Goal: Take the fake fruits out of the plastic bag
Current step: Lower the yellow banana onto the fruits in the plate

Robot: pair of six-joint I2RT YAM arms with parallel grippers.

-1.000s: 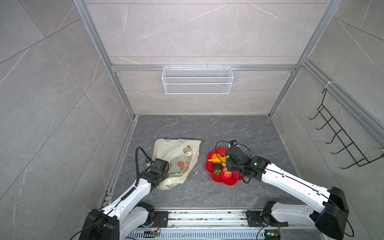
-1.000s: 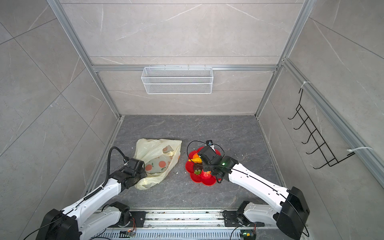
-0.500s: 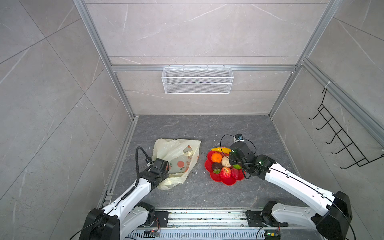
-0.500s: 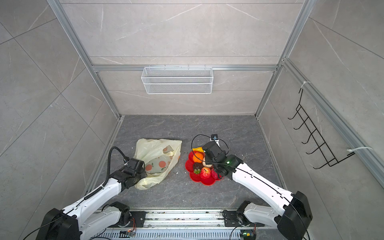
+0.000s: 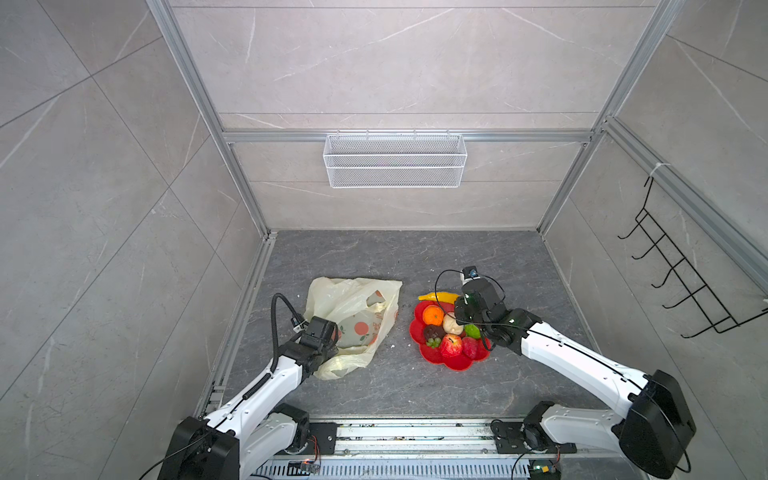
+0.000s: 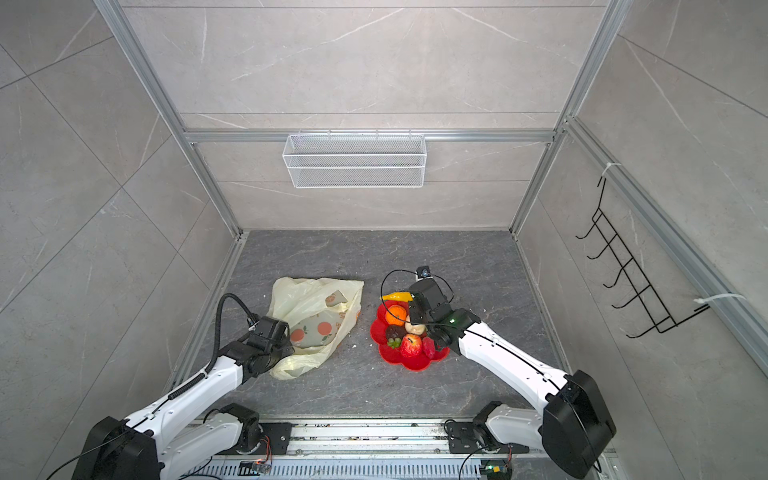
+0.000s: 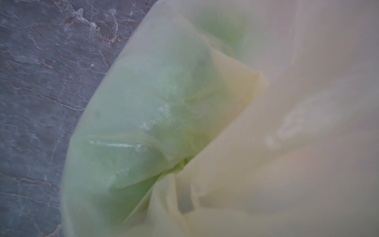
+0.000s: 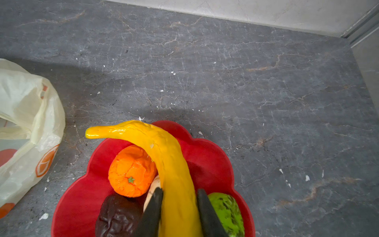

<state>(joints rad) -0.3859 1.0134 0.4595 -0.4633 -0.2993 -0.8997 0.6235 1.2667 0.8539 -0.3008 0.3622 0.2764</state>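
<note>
Toward the counter's near-left corner, the left gripper (image 5: 328, 347) is clenched on the single plastic bag's (image 5: 353, 299) near end. To its right, one red plate (image 5: 455, 363) carries seven fake fruits: strawberry (image 5: 470, 347), apple (image 5: 451, 345), grapes (image 5: 433, 341), dark brown fruit (image 5: 433, 331), green fruit (image 5: 472, 330), peach (image 5: 452, 324) and orange (image 5: 433, 314). Over its far rim the right gripper (image 8: 180, 191) grasps the eighth, the banana (image 8: 164, 147). Only the right wrist view shows that grip.

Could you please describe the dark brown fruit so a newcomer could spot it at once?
Find the red flower-shaped plate right of the plastic bag. On its bag side, beside the orange, lies the dark brown fruit: the only wrinkled, near-black piece there.
</note>
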